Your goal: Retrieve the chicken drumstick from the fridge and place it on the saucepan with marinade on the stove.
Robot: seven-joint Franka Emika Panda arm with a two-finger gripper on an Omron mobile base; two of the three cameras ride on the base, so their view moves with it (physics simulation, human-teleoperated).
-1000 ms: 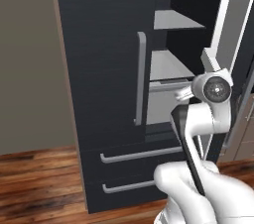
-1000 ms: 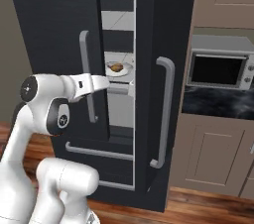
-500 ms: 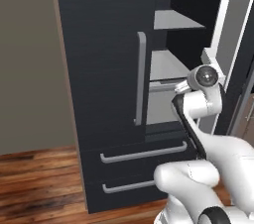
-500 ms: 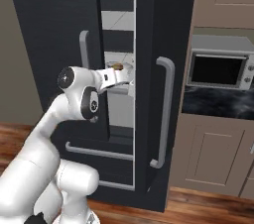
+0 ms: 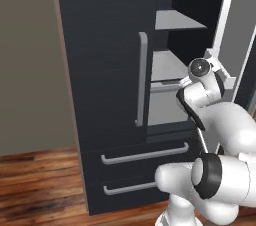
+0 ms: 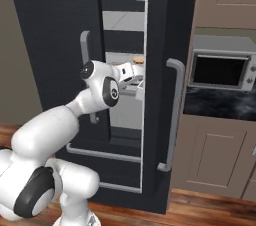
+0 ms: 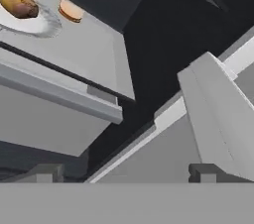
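While the fridge [image 6: 60, 30] stands with one door ajar, the arm has advanced over the last second: the elbow has swung forward and the wrist has moved from in front of the door handle into the gap between the doors. The cameras have not shifted; the fridge's left door, the drawers and the microwave [image 6: 222, 70] hold their places in both base views.

The gripper [image 6: 141, 76] now sits at the front edge of the middle shelf [image 7: 84, 54]. Its fingers are spread wide apart and hold nothing. In the hand view the two grey fingertips [image 7: 42, 172] rise at 6 o'clock, well separated, with bare shelf and door lining between them.

The chicken drumstick [image 7: 19, 4] lies on a white plate [image 7: 37, 22] at 10 o'clock in the hand view, about halfway back on the shelf. A small round bun [image 7: 72, 10] rests on the shelf just beside the plate, toward 11 o'clock. In the right base view a tan object shows just above the wrist; whether it is the bun or the drumstick cannot be told there.

Judgement: the reach into the fridge is under way, and the grasp is not yet made. The drumstick lies well off the gripper's axis, so the hand likely has to turn toward 10 o'clock and extend further. The bun's nearness calls for care in selecting the target.
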